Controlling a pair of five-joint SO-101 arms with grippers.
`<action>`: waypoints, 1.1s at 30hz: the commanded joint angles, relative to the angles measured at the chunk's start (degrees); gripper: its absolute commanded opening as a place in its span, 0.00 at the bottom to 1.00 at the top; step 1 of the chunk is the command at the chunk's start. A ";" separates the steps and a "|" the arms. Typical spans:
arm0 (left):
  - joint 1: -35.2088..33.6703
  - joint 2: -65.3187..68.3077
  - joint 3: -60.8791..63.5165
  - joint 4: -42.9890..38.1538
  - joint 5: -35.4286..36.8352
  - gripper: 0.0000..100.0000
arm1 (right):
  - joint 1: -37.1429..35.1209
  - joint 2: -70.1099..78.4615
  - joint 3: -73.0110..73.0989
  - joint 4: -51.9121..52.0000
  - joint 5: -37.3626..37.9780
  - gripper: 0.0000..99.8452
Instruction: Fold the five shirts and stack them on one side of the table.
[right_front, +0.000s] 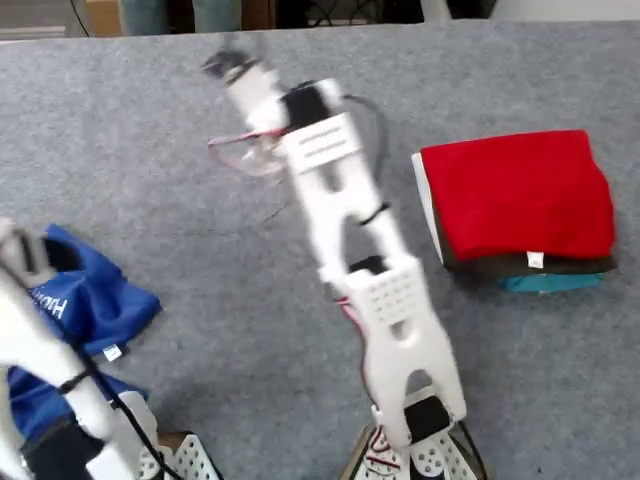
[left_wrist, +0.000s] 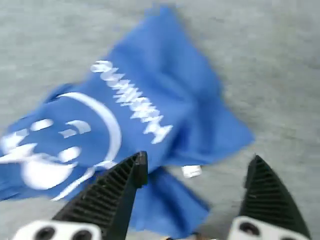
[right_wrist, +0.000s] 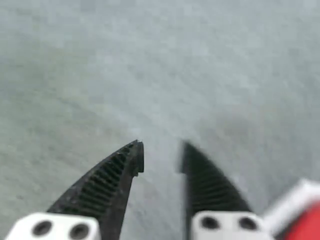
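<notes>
Currently left pincer (left_wrist: 200, 157) and right pincer (right_wrist: 162, 145) gape; one blue shirt (left_wrist: 150, 90), one folded stack (right_front: 520, 195)

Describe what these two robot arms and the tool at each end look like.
The left arm and right arm are white plastic shells with black motor blocks at the joints. Black cables run along them; red wires show on the right one. The left tool and right tool each have two black, pointed, ridged fingers on white mounts with screw holes.
</notes>
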 joint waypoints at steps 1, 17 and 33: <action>9.89 0.62 10.42 -6.77 3.78 0.25 | 5.54 -6.99 6.20 0.35 -0.18 0.05; 15.96 15.56 27.47 -34.02 -0.53 0.14 | 10.37 -11.91 7.78 0.35 5.89 0.06; 12.97 21.63 10.24 -15.12 -0.62 0.03 | 10.20 -11.82 7.78 0.35 5.63 0.06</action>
